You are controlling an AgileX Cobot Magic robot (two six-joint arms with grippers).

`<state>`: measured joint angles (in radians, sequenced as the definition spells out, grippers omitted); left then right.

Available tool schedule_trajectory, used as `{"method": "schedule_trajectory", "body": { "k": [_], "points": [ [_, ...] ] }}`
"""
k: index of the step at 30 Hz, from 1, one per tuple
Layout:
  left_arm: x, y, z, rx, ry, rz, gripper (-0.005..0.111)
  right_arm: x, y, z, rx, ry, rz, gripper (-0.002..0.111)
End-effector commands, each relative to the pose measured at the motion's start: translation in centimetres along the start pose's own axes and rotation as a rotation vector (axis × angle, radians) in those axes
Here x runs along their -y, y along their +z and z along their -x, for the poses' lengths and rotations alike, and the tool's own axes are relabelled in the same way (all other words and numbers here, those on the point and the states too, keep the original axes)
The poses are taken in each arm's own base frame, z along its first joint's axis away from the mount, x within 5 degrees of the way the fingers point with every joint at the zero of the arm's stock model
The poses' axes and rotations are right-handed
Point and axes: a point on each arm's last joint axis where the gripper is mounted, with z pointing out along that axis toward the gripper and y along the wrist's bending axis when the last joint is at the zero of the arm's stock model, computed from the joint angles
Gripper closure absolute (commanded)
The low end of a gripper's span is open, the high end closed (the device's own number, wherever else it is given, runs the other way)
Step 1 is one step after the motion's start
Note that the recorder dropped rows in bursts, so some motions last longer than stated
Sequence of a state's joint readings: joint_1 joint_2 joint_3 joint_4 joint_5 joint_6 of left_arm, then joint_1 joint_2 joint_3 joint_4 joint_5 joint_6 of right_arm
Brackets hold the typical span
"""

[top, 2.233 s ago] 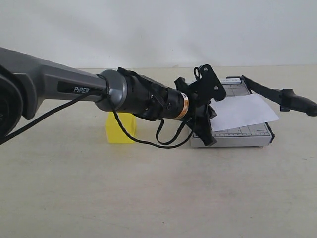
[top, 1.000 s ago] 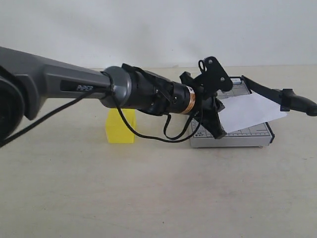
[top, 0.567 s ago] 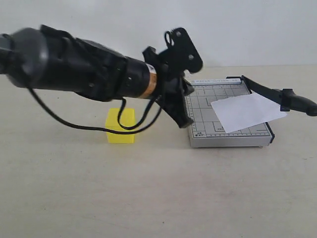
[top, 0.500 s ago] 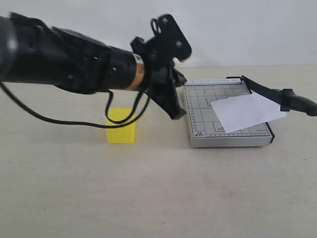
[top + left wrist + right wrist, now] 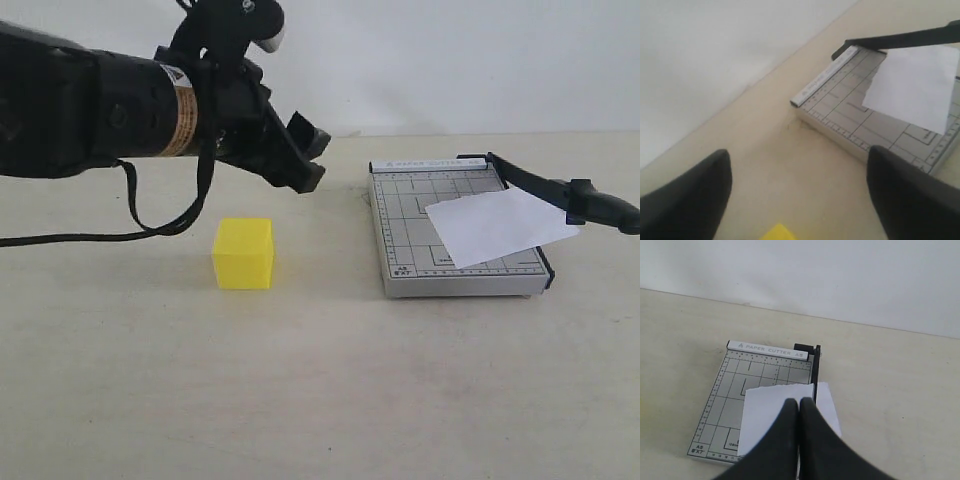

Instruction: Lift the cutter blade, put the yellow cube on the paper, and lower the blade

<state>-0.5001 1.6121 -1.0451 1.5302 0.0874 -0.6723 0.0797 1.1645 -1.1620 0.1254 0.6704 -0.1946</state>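
Hovering my left pincer point(image 5: 306, 160), spread wide, high beside yellow cube point(image 5: 243, 253) on table point(image 5: 320, 400) | cutter blade point(image 5: 560, 188) looks raised over paper point(image 5: 497, 226) | step: fetch cube | next: I drop, straddle, close.

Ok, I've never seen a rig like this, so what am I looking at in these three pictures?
It is a robot with two arms, each ending in a gripper. One picture comes from a camera off the arms; the other two from cameras on the wrists. In the outside view the left gripper hangs open above the table, holding nothing. The right gripper shows only in its wrist view, shut, nothing visibly held. On the table lie a yellow cube and a grey trimmer board with white paper on it; its black cutter blade seems partly raised.
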Motion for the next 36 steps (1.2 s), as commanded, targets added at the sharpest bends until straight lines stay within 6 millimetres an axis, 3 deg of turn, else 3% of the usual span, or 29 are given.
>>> {"method": "schedule_trajectory", "body": {
  "k": [1,5,10,13,18,26,31,36],
  "points": [
    [1.0,1.6,-1.8,-0.130,-0.121,0.002,0.040,-0.2,-0.3,0.1,0.006,0.010,0.017,0.109],
    [2.3,2.8,-3.1,-0.214,-0.139,-0.058,0.047,-0.3,-0.3,0.1,0.010,0.015,0.035,0.109],
    [3.6,3.4,-5.5,-0.434,-0.048,-0.119,0.041,-0.4,-0.3,0.1,0.012,0.020,0.043,0.109],
    [4.0,3.7,-5.9,-0.481,-0.076,-0.143,0.039,-0.5,-0.3,0.1,0.013,0.018,0.056,0.109],
    [4.1,3.7,-6.1,-0.498,-0.086,-0.146,0.038,-0.6,-0.3,0.1,0.006,0.021,0.070,0.109],
    [1.8,3.7,-4.3,-0.520,-0.216,-0.080,0.036,-0.7,-0.3,0.0,-0.006,-0.006,0.079,0.109],
    [1.9,3.7,-4.1,-0.521,-0.304,-0.097,0.036,-0.8,-0.3,0.0,-0.006,0.002,0.089,0.109],
    [2.2,3.7,-4.0,-0.512,-0.268,-0.142,0.034,-0.8,-0.3,-0.1,-0.014,-0.003,0.091,0.109]
  ]
}}
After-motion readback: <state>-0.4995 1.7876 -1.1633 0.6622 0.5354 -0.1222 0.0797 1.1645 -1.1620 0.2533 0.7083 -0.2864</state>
